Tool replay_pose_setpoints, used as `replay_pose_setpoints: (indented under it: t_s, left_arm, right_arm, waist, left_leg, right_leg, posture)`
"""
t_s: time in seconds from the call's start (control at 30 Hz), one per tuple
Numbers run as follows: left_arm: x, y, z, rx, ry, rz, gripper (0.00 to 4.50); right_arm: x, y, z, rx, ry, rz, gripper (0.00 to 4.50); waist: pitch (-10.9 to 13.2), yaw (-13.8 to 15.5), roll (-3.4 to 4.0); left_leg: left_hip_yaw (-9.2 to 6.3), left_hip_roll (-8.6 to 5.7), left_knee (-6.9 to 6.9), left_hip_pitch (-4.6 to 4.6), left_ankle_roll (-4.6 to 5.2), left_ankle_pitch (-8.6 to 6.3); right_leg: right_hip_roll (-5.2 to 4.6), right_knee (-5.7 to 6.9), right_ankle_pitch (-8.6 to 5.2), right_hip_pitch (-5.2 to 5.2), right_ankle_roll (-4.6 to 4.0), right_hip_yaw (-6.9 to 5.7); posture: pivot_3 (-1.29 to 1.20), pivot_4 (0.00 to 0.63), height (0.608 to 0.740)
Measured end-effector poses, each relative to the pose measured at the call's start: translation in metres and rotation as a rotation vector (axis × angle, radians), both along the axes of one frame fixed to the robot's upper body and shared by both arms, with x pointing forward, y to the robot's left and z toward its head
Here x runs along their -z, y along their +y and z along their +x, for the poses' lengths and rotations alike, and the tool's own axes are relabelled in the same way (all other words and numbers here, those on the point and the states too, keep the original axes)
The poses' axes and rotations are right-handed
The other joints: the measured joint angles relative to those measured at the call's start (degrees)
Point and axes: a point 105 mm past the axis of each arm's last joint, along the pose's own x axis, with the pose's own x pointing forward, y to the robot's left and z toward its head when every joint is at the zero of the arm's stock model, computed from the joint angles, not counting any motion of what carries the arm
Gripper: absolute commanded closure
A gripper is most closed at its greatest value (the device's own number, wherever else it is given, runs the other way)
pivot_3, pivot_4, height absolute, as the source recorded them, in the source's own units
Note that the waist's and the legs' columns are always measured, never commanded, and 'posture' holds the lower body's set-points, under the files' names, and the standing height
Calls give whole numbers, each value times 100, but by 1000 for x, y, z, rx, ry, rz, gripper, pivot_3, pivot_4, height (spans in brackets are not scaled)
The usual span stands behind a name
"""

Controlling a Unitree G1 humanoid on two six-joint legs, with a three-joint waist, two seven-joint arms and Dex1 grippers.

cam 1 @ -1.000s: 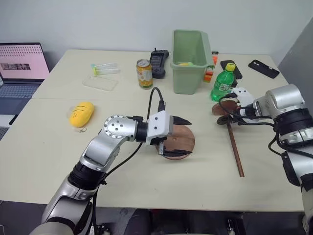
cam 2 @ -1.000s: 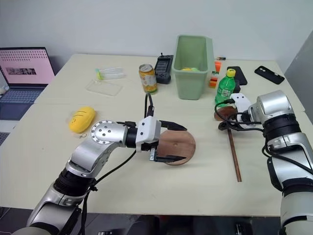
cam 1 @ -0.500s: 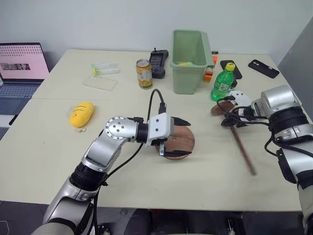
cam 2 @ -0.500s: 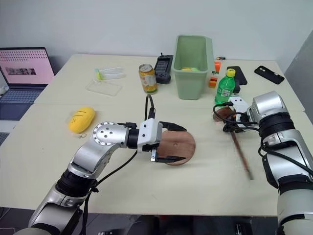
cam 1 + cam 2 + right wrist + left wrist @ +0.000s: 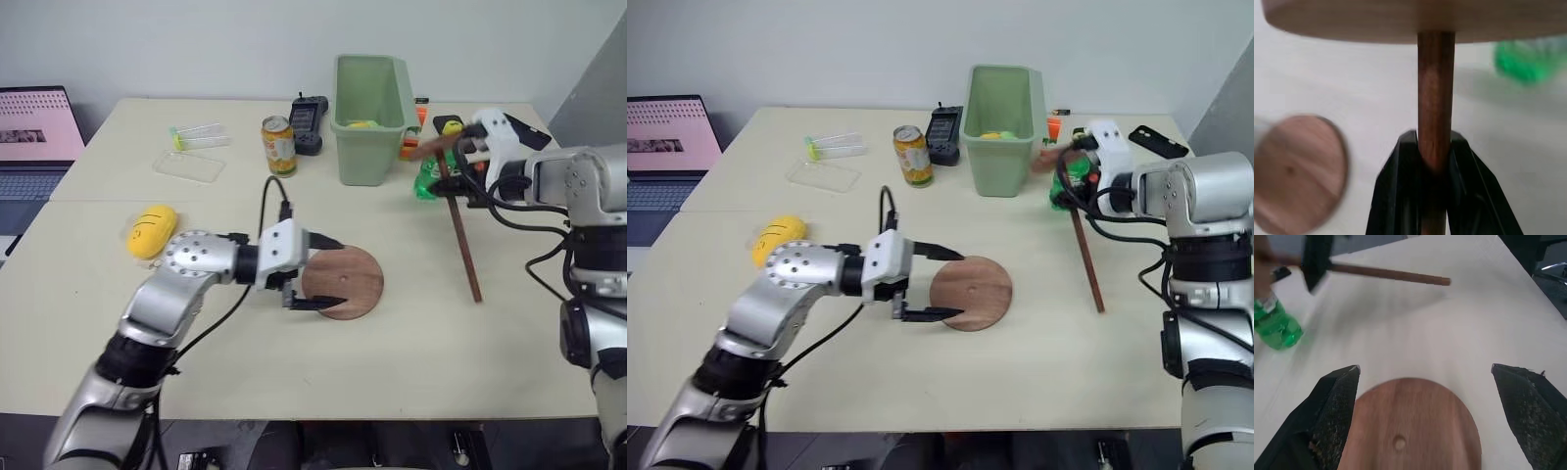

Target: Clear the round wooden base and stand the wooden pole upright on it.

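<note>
Now the right gripper (image 5: 1435, 161), jaws pinched on the long thin dark-brown wooden pole (image 5: 460, 240), has lifted its disc end off the table. The left gripper (image 5: 321, 274), jaws spread, has slid leftward beside the flat round reddish-brown wooden base (image 5: 345, 282).
</note>
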Motion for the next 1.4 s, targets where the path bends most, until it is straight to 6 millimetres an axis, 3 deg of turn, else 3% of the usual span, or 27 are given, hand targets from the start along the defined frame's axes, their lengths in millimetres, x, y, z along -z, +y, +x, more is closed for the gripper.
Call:
replay_pose_setpoints:
  t_s: [0.13, 0.37, 0.53, 0.77, 1.03, 1.4]
  left_arm:
    - [3, 25, -9, -68, 38, 38, 0]
    - [20, 52, -13, -156, 56, 139, 0]
    - [21, 49, -10, -150, 29, 142, 0]
    - [26, 41, -9, -129, 40, 140, 0]
    - [29, 45, -6, -143, 47, 148, 0]
    - [26, 43, -2, -157, 52, 129, 0]
  right_arm:
    - [-23, 30, -25, -146, -277, 106, 4251]
    - [-18, 69, -65, -300, -602, 220, 4251]
    - [-12, 96, -84, -376, -713, 289, 4251]
    - [10, 109, -76, -336, -697, 362, 4251]
    - [15, 123, -75, -351, -722, 393, 4251]
    - [23, 126, -78, -372, -710, 391, 4251]
  waist:
    - [-1, -2, 0]
    - [1, 49, 3]
    - [1, 44, 4]
    - [2, 15, 4]
    - [2, 9, 4]
    - [1, 6, 4]
  left_leg:
    - [-3, -3, 2, 2, 8, -4]
    - [1, -17, 7, 6, 6, -3]
    - [1, -14, 8, 9, 4, -2]
    - [2, -11, 8, 14, 1, 0]
    - [1, -11, 8, 15, -2, 2]
    - [2, -11, 8, 15, -1, 1]
  right_leg:
    - [0, 1, 0, 6, 0, -2]
    - [4, 12, 0, 6, 0, 1]
    - [7, 17, 0, 6, 0, 1]
    - [8, 23, 0, 5, 0, 3]
    - [9, 24, 0, 5, -1, 2]
    - [9, 25, 0, 5, 0, 3]
  posture:
    - [0, 150, 740]
    - [0, 150, 740]
    - [0, 150, 740]
    - [0, 150, 740]
    - [0, 150, 740]
    - [0, 150, 740]
